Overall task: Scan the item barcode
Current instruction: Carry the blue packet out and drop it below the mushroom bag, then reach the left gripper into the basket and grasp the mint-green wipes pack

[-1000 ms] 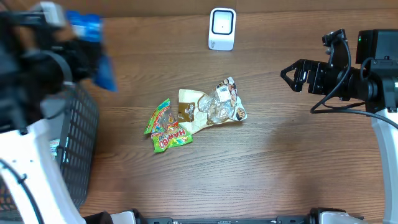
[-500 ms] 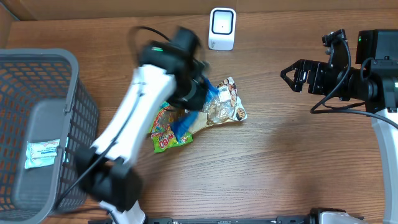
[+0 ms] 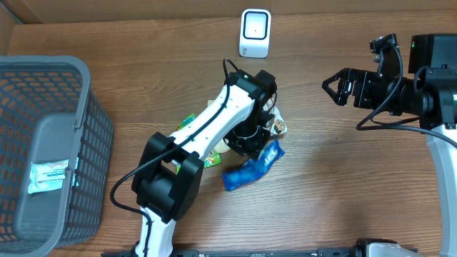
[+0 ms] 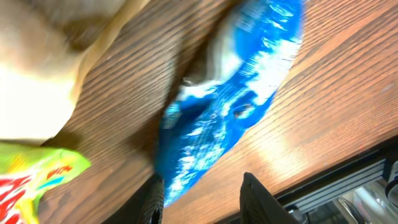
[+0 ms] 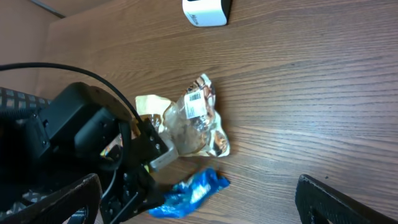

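Blue packet (image 3: pixel 251 166) lies flat on wooden table (image 3: pixel 343 178), one end at left gripper (image 4: pixel 202 191); jaws parted, nothing clamped. Right gripper (image 3: pixel 334 86) gapes wide, empty.

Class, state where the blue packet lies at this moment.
Overhead, the blue packet lies on the table near its middle, right of the green sweet bag and close beside the left gripper.

The bench (image 3: pixel 343 185) is brown wood with a fine grain and a soft sheen. The blue packet (image 3: pixel 251 166) is glossy, crinkled plastic film. The clear bag (image 5: pixel 189 121) is shiny and wrinkled too, and the green packet (image 4: pixel 37 177) is glossy. The basket (image 3: pixel 100 143) is matt grey plastic mesh. The scanner (image 3: pixel 255 32) is smooth white plastic.
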{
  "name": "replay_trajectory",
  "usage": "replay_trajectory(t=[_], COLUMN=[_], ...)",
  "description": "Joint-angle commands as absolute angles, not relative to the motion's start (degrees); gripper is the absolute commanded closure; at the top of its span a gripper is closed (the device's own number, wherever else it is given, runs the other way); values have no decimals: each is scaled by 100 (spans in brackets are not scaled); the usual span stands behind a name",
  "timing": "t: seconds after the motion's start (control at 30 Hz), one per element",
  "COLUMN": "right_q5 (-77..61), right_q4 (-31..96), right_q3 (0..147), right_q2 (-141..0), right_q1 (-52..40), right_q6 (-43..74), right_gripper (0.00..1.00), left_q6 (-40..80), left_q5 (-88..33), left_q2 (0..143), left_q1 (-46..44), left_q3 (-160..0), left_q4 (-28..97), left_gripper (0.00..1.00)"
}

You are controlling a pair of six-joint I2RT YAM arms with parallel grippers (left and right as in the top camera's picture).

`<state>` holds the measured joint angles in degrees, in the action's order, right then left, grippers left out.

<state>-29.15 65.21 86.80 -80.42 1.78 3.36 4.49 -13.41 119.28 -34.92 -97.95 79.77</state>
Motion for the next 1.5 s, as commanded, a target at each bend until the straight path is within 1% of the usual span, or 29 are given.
replay_trajectory(t=[0.0, 0.2, 0.3, 0.4, 0.47, 0.57, 0.67, 0.7, 0.73, 0.83, 0.97, 1.13, 1.47], right_q5=[-2895, -2895, -2895, -2893, -2893, -2895, -2895, -2895, -2895, -2895, -2895, -2895, -2895], right_q4=[6506, 6508, 6510, 6528, 6525, 6523, 6523, 6523, 6523, 6519, 6506, 6508, 6506], right_q3=[8809, 8809, 8809, 8809, 8809, 8809, 8809, 8809, 8809, 8809, 8809, 8809, 8809], right_q2=[-8040, -8040, -8040, -8040, -8040, -8040, -8040, -8040, -8040, -8040, -8040, -8040, -8040], right_q1=[156, 156, 156, 156, 156, 156, 156, 156, 156, 156, 156, 156, 156], right_q6=[296, 296, 296, 294, 294, 294, 294, 294, 296, 296, 296, 296, 294], right_gripper=[0, 0, 0, 0, 0, 0, 0, 0, 0, 0, 0, 0, 0], left_q6=[556, 670, 980, 1299, 1643, 1890, 1979, 1979, 1970, 1916, 2327, 2683, 3006], left_q5=[-1293, -1138, -615, -95, 200, 193, 191, 187, 196, 202, 193, 191, 375], left_q2=[11887, 11570, 11166, 10748, 10296, 9806, 9389, 9268, 9209, 9216, 9223, 9223, 9225], left_q1=[-3291, -2888, -2375, -1828, -1142, -62, 1133, 1769, 2377, 3306, 4086, 4552, 4733], left_q3=[-10464, -12130, -13107, -13452, -13498, -13474, -13273, -13166, -13013, -12451, -11196, -9684, -7360], left_q4=[8158, 8689, 9146, 9404, 9529, 9682, 9682, 9682, 9682, 9664, 9244, 8079, 5701], left_gripper=[68, 69, 69, 68, 68, 68, 62, 51, 0, 0, 0, 0, 0])
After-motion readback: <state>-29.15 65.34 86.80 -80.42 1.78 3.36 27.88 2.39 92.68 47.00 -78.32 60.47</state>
